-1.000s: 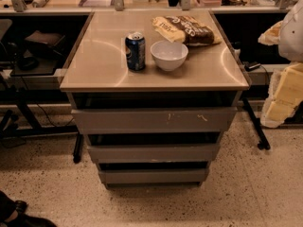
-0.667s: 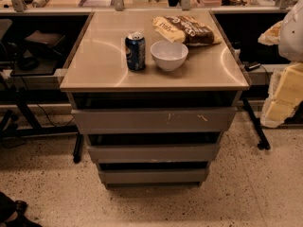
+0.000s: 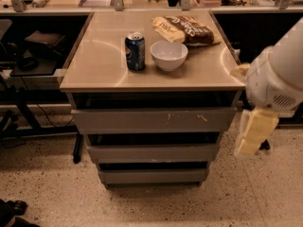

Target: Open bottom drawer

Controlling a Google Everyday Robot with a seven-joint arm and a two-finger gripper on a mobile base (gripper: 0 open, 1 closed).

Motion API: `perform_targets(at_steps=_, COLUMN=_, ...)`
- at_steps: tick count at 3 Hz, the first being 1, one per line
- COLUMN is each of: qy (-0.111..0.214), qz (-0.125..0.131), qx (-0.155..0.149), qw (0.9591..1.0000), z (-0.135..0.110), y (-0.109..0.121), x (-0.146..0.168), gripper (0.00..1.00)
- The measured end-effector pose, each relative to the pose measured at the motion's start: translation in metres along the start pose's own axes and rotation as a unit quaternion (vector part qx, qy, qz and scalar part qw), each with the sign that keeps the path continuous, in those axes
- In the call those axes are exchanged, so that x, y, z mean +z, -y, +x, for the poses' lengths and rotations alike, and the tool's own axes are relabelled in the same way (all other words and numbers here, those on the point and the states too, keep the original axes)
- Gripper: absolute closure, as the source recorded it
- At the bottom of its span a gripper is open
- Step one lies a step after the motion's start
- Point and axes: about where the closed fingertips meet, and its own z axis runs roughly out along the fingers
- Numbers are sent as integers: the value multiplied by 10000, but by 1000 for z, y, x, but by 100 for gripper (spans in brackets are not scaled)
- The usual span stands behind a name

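Arm (image 3: 279, 74) at right edge of frame, bulky white joint at mid-height, angled down. Tool (image 3: 256, 132) hangs below it, pale yellow, pointing at floor, just right of cabinet (image 3: 151, 120), not touching. Tool is open. Bottom drawer (image 3: 152, 175) at lower centre, lowest of 3 fronts, looks pushed in. Counter (image 3: 99, 60) carries can (image 3: 135, 51), bowl (image 3: 169, 55) & snack bag (image 3: 185, 30).

Btm drawer (image 3: 152, 176) shut, plain grey front (lowest of three); gripper (image 3: 251, 141) right of it.
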Motion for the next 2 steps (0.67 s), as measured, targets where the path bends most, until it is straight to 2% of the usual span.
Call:
perform_targets(at_steps=1, qy=311, qz=-564, qx=67, qw=9979, z=0, y=-32, x=111, gripper=0)
perform_targets(at_steps=2, qy=323, qz=-1269, qx=329, qw=9908, z=12, y=-76, x=244, gripper=0)
